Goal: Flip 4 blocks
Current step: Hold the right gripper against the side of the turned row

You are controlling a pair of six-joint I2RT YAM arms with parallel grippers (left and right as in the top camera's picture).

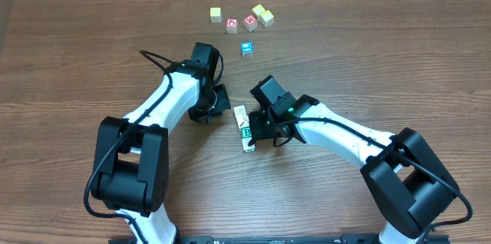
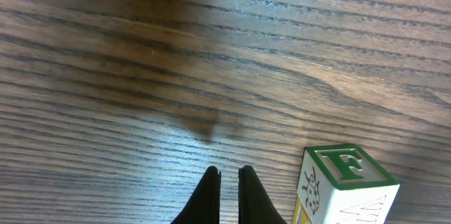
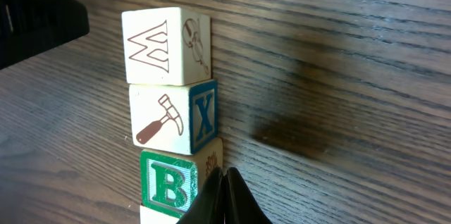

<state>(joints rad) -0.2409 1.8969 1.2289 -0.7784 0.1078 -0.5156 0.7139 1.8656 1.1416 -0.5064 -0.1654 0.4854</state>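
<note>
Blocks (image 1: 244,129) are sitting in a short row in the middle of the bench (image 1: 77,60), four of them touching end to end, right in the gap between the two arms. From the right wrist cam you can see most of the line: a W block (image 3: 165,44) at the far end, then a hammer block (image 3: 173,118) with a blue X on its side face, then the B block (image 3: 169,180) with the green letter, and just a sliver of the last one at the bottom edge. The right end effector (image 3: 224,178) has its fingers pressed together with nothing between them. The tip is right up against the right side of the B block, though I honestly can't tell if it's touching or only just beside it. The left end effector (image 2: 229,175) is pinched together too, empty, and pointing down at bare wood. The far end of the row shows to its right as the W block (image 2: 345,182), white on top with a green letter and a ladybug on its sides, near the fingers but apart from them. Well away at the far side of the bench there's a loose bunch of other cubes (image 1: 245,23), in yellowish, red and blue.
</note>
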